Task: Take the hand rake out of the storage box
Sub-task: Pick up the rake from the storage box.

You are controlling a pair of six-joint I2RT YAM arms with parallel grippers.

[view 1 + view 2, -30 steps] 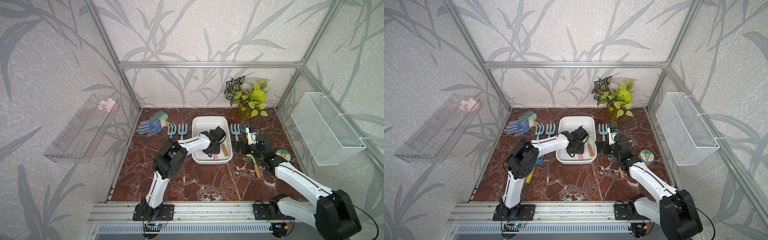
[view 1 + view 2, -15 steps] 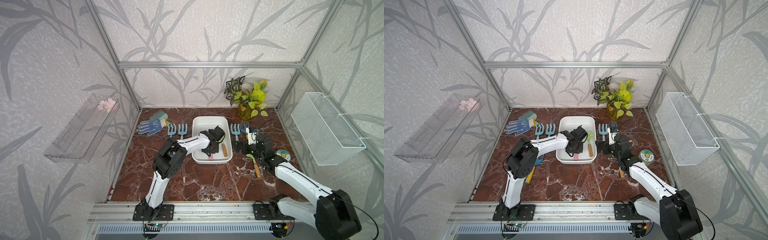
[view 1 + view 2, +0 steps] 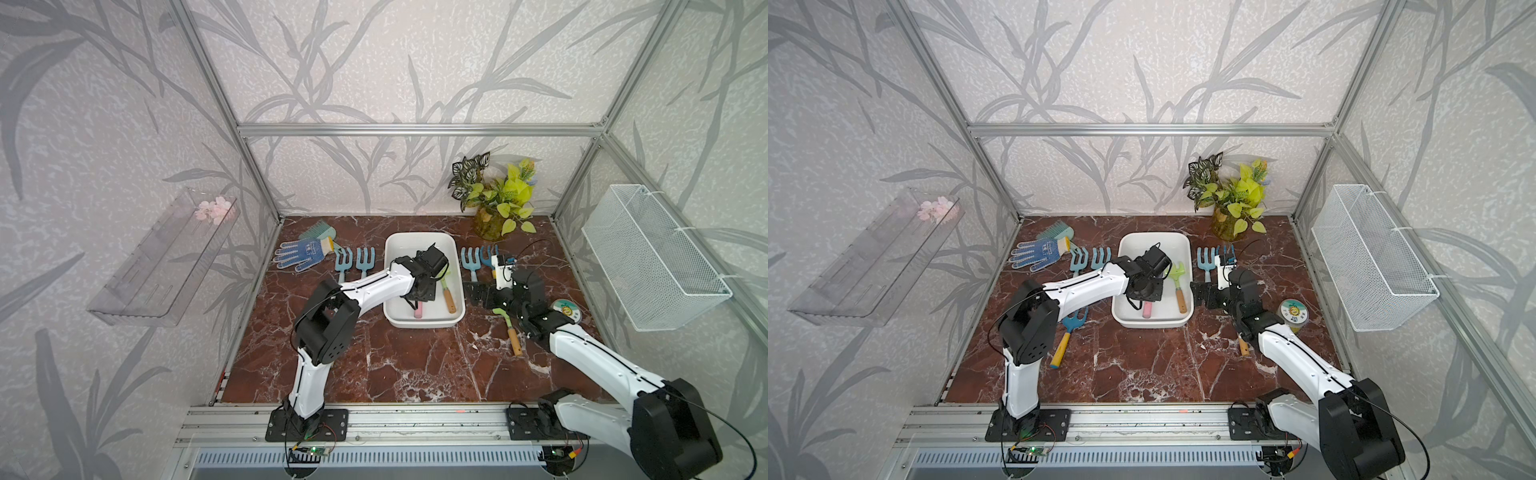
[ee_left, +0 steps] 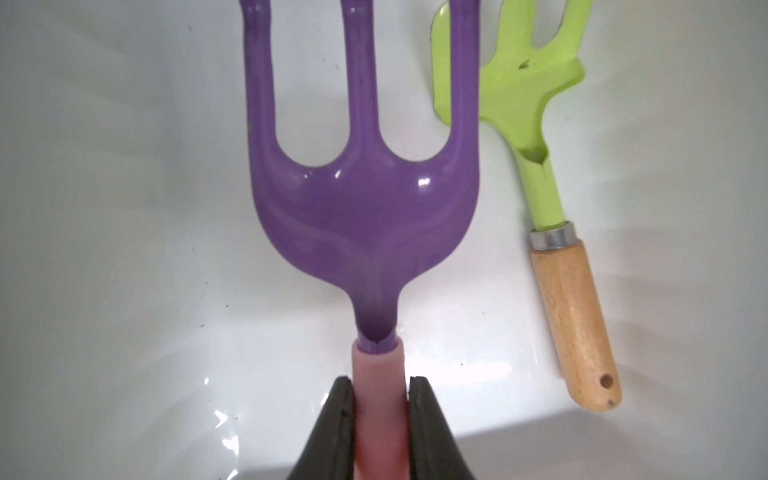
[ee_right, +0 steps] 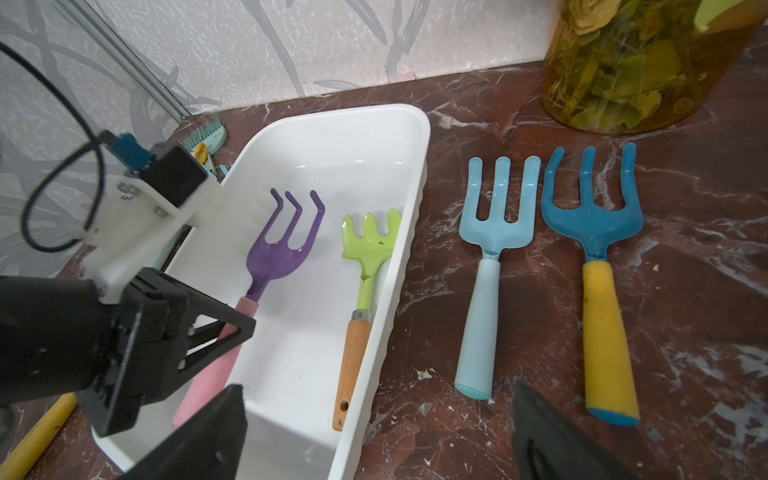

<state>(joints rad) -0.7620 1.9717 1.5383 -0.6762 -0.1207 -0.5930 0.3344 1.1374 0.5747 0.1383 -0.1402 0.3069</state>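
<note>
The left gripper point(image 4: 381, 384) has just closed: its jaws, apart a second ago, now pinch the pink handle point(image 4: 376, 361) of the purple hand rake point(image 4: 365, 216) just behind the head. The rake is still inside the white storage box point(image 5: 415, 187) beside a green rake point(image 4: 515, 83) with a wooden handle, and it has begun to lift off the floor. The grasp looks made, so lifting out is what remains. The right gripper point(image 5: 378, 384) waits wide open just outside the box.

A lab test booth: aluminium frame point(image 3: 419, 129) around wallpapered panels point(image 3: 415, 62)
</note>
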